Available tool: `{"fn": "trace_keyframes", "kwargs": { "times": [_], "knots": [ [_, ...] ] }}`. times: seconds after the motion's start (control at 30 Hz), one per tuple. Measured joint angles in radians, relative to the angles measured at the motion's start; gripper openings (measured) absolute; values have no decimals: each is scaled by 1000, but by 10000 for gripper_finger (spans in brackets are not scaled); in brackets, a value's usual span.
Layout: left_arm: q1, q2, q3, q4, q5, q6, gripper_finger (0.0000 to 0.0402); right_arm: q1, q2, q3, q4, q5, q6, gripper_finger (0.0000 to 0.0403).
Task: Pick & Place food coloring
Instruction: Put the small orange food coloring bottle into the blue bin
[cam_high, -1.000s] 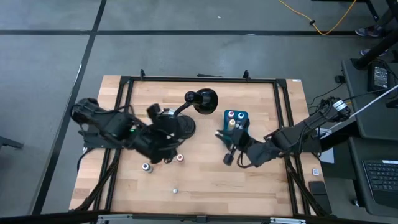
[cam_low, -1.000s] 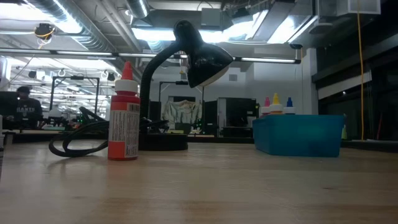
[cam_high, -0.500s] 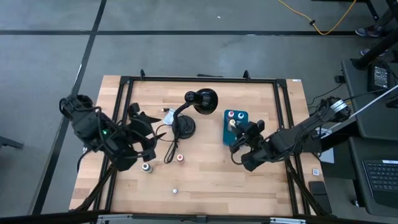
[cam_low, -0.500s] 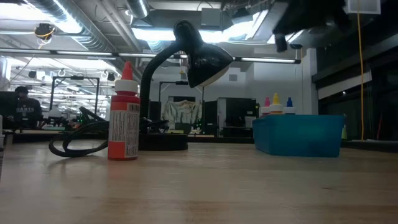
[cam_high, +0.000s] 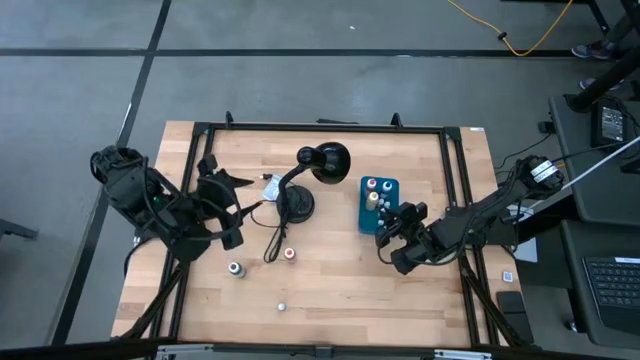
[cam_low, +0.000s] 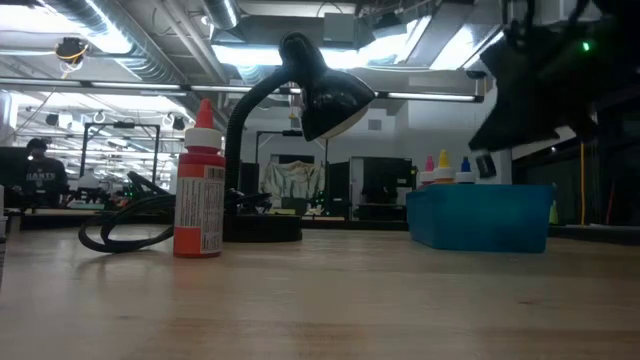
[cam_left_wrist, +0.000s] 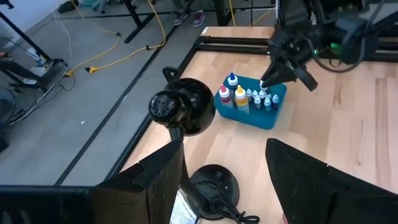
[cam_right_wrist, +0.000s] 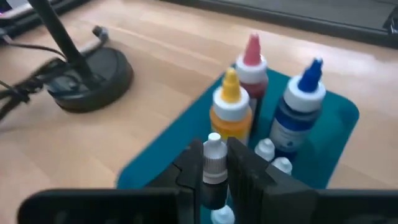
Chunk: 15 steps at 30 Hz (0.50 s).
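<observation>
Right pincer (cam_right_wrist: 214, 168) is closed on a small food coloring bottle (cam_right_wrist: 214, 163) with a whitish cap, held upright by its neck between the two fingers. It hangs directly over the near end of the teal box (cam_right_wrist: 339, 118). An upright hold suits lowering the bottle straight into a free slot; judged step: placement into the box, not yet released.

Box contents, seen from the right wrist: a yellow-capped bottle (cam_right_wrist: 231, 106), a pink-capped bottle (cam_right_wrist: 252, 62), a blue-capped bottle (cam_right_wrist: 301, 106), plus small white-capped ones low in the box beside the held bottle. The slots are crowded, so the descent needs to avoid knocking the standing caps.

Left pincer (cam_high: 222, 205) is off to the left side of the table (cam_high: 330, 300), fingers apart with nothing between them, clear of the work. Probably parked so it does not cross the right arm.

Remaining loose items on the table, high view: a red-capped bottle (cam_high: 290, 253), a pale bottle (cam_high: 235, 268), and one tiny bottle or cap (cam_high: 282, 307) nearer the front edge; which it is cannot be told. These look like picks still to do.

Obstacles: the black desk lamp (cam_high: 322, 163) stands just beside the box, its base (cam_high: 296, 204) and cord (cam_high: 272, 240) lying to the left of the box. Any carry route across must clear the lamp neck.
</observation>
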<state>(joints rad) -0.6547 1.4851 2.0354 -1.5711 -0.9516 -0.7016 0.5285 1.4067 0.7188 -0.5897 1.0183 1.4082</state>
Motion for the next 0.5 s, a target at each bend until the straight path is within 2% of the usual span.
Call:
{"fn": "trace_keyframes", "kwargs": {
  "times": [0.13,0.33,0.5],
  "knots": [
    [13,-19,0,0,-8,12,224,-14,0,-50,58,-2,-37,60],
    [25,-39,0,0,-48,32,224,-81,0,-105,305,-73,-305,60],
    [25,-49,0,0,-59,55,224,-122,0,-136,395,-111,-402,61]
  ]
}}
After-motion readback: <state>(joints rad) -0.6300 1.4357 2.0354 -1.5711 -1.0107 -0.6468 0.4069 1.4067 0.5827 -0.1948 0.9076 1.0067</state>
